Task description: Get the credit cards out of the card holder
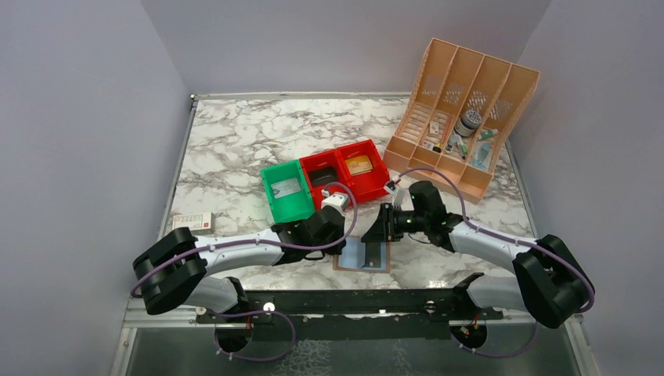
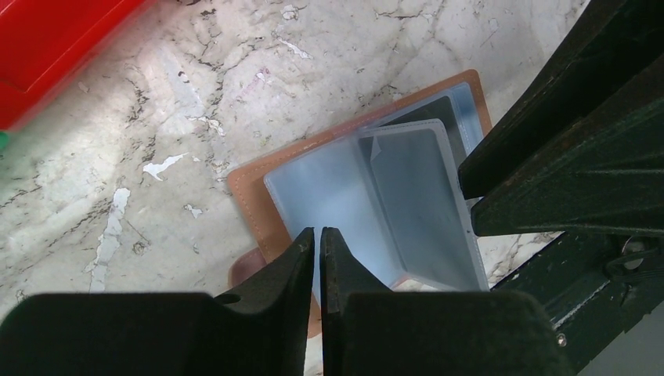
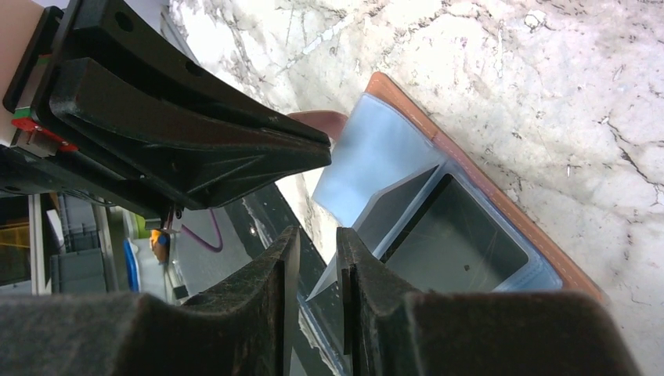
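Note:
The brownish-pink card holder [image 1: 368, 258] lies open near the table's front edge, between my two grippers. A dark grey credit card [image 3: 454, 243] sits inside its far clear pocket [image 2: 438, 110]. One pale blue-grey pocket leaf [image 2: 407, 188] stands lifted off the cover [image 2: 250, 196]. My left gripper [image 2: 317, 232] hovers over the holder's left half [image 1: 338, 244], jaws almost together with only a hair slit and nothing seen between them. On my right gripper [image 3: 317, 233], low at the holder's right half [image 1: 369, 237], the jaws are a finger-width apart, and the leaf's corner [image 3: 329, 283] rests against one finger. A yellow-gold card [image 1: 359, 165] lies in a red bin.
Behind the holder sit a green bin [image 1: 274, 196] and two red bins [image 1: 376, 186]. A peach slotted organizer [image 1: 462, 110] stands at the back right. A small white and red box [image 1: 193, 221] lies at the left. The black mounting rail [image 1: 352, 301] runs just in front of the holder.

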Robot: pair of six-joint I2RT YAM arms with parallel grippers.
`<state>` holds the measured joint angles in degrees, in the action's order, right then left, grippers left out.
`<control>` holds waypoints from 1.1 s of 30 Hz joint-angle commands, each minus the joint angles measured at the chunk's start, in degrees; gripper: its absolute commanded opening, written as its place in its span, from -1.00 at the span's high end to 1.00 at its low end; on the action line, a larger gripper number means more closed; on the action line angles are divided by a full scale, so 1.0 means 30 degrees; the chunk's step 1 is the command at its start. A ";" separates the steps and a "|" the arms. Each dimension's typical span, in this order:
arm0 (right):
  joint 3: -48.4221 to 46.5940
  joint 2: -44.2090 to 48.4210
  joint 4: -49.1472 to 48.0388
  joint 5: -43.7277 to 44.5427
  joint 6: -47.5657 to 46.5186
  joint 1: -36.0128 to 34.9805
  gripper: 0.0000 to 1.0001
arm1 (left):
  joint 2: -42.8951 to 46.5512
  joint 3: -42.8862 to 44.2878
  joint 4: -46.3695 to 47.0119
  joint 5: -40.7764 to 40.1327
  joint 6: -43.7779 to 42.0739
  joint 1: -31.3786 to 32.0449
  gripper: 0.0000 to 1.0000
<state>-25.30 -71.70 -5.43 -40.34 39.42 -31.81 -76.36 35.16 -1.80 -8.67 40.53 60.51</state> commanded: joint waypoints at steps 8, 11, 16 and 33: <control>-0.0038 -0.0493 -0.1356 -0.0860 0.0471 -0.0116 0.50 | 0.1207 -0.0198 -0.0625 -0.0776 -0.0082 0.0074 0.56; -0.0374 -0.0738 -0.1492 -0.0939 0.0554 -0.0197 0.50 | 0.1715 -0.0324 -0.0639 -0.1259 0.0173 0.0067 0.51; -0.1010 -0.1776 -0.1771 -0.0961 0.0747 -0.0499 0.50 | 0.2489 -0.0557 -0.0951 -0.2163 0.0466 0.0053 0.48; -0.0513 -0.0179 -0.1085 0.3045 0.0807 -0.1825 0.48 | 0.5523 -0.2019 -0.0233 -0.1486 0.0072 0.0023 0.09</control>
<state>-29.41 -76.09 -9.80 -37.45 41.91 -37.17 -60.75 30.55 -5.21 -15.22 41.89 60.49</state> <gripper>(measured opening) 0.255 0.428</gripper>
